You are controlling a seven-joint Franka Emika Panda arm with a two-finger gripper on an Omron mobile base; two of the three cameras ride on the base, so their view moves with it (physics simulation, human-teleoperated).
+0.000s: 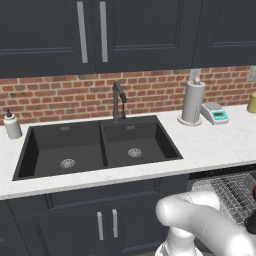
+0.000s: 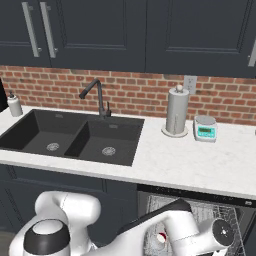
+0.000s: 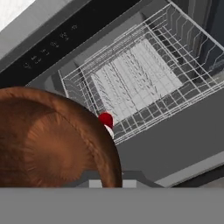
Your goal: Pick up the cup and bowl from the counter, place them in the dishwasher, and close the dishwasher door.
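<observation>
The glossy dark-brown bowl (image 3: 48, 140) looms at the lower left of the hand view, very close to the camera, with my gripper (image 3: 110, 180) shut on its rim; the fingers are mostly hidden behind it. It hangs above the open dishwasher (image 2: 195, 210), whose grey wire rack (image 3: 131, 74) is pulled out under the black control strip (image 3: 48, 48). The small red cup (image 3: 105, 119) lies inside the rack at its near edge, and the red cup (image 2: 161, 237) also peeks out beside my forearm. The flat grey door (image 3: 175, 140) lies open below the rack.
The white counter (image 1: 210, 145) holds a black double sink (image 1: 95, 147) with a faucet (image 1: 118, 100), a paper-towel roll (image 1: 193, 102), a white-and-teal scale (image 1: 216, 114), a soap bottle (image 1: 12, 125) and a pale yellow container (image 1: 252, 102). Handled cabinet doors (image 1: 107, 225) are left of the dishwasher.
</observation>
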